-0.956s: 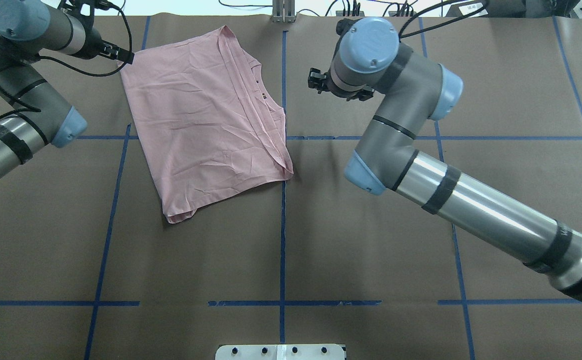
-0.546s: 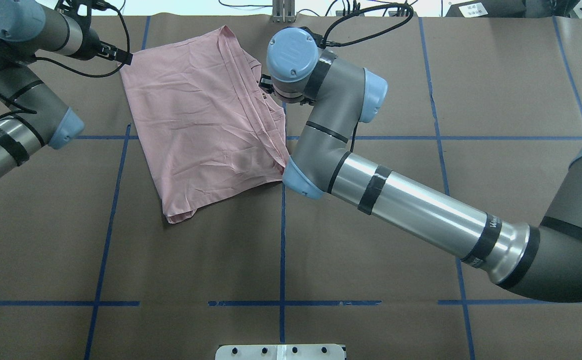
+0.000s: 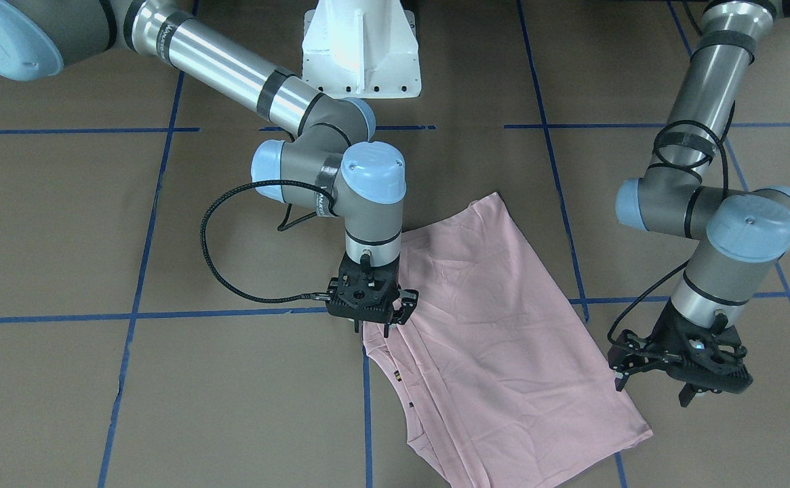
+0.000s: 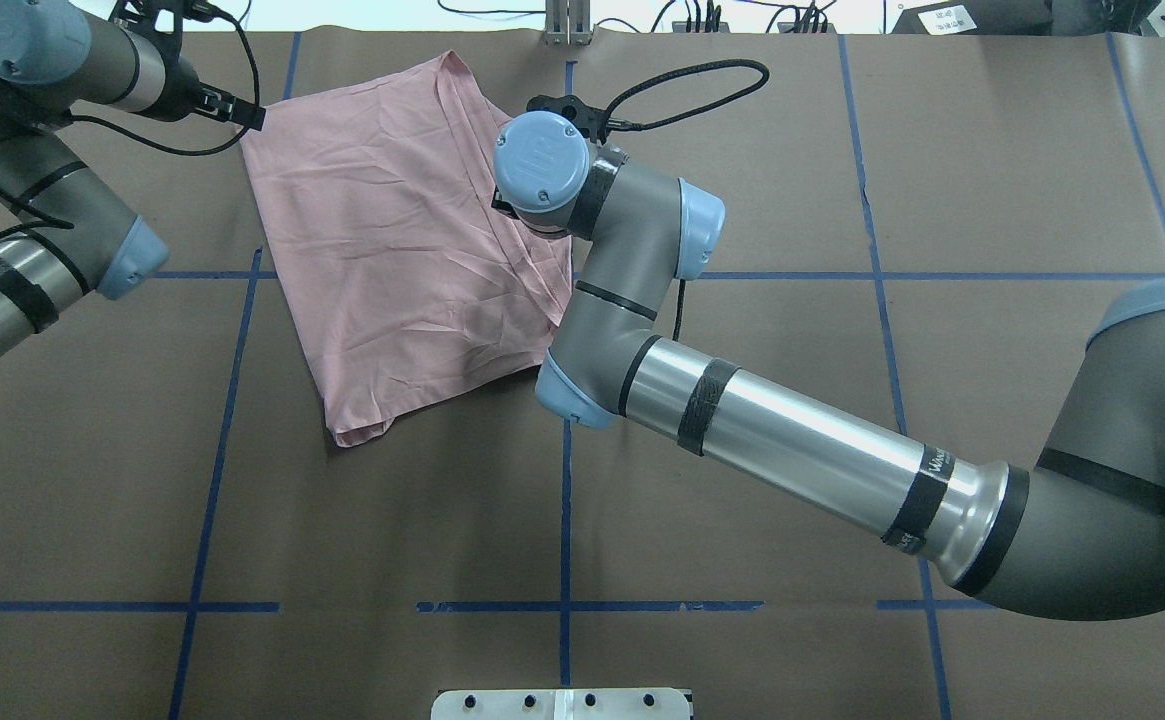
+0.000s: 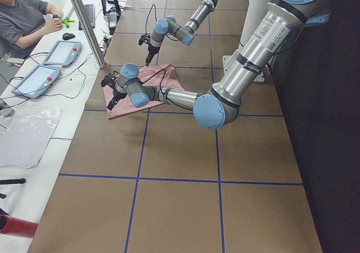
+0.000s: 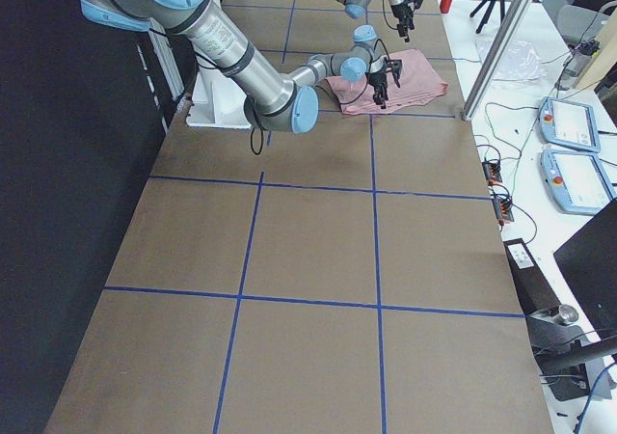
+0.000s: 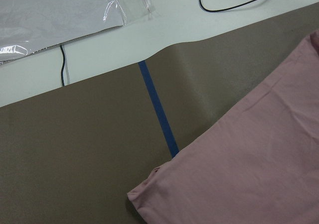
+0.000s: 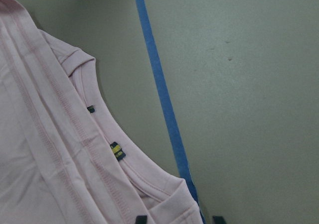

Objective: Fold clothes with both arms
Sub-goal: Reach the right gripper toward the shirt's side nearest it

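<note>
Currently the shirt [image 4: 402, 250] lies folded by the tabletop's [image 4: 742, 480] far edge, left of centre. Its long axis runs far to near, slightly skewed. My right hand [image 3: 376, 325] is the nearer one: directly over the neckline edge on the shirt's right side, fingers spread, gripping nothing. My left hand [image 3: 659, 383] hangs just beside the shirt's far-left corner, also spread and empty. I judge the grasp lies straight down.

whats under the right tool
The layered edge of the pink T-shirt, lying on the brown table cover. Overhead, the wrist hides the right tool, so cloth contact cannot be told.
</note>
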You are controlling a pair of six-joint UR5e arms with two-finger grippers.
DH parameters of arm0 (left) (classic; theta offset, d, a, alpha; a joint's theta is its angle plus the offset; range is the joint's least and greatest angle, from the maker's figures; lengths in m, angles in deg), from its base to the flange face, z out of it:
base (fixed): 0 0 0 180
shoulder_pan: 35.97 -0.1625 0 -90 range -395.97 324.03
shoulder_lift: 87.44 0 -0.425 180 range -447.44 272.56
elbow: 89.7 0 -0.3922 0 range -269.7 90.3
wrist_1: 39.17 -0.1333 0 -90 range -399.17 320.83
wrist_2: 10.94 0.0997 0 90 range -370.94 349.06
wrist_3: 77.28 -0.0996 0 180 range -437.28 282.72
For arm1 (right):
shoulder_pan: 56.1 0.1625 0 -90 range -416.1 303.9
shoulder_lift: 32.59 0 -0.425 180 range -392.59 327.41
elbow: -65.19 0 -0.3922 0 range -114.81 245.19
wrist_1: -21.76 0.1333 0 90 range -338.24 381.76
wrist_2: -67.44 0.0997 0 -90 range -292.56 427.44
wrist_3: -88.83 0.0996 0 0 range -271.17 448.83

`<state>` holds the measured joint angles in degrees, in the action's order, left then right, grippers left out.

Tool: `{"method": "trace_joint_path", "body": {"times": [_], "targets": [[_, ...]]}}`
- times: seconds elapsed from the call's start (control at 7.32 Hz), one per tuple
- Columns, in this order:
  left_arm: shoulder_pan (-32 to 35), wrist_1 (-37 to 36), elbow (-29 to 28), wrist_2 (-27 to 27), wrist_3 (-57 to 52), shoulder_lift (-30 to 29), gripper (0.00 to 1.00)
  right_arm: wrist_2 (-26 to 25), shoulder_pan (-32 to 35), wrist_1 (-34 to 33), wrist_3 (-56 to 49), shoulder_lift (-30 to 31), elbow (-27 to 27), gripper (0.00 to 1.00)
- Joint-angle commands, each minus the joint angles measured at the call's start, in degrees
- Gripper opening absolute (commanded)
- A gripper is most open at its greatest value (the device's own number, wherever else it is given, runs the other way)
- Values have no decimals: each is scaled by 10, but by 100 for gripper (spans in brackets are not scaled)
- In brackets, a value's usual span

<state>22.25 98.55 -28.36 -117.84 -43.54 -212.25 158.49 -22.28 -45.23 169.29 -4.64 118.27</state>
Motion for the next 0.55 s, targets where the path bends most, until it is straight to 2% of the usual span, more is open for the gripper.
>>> {"method": "trace_joint_path", "body": {"times": [0.0,0.41], "targets": [[0,0,0,0,0,0,100,-5,-2,20,-3,-4,-24,49],[-1,0,0,0,0,0,100,-10,-9,18,-6,-1,-32,43]]}}
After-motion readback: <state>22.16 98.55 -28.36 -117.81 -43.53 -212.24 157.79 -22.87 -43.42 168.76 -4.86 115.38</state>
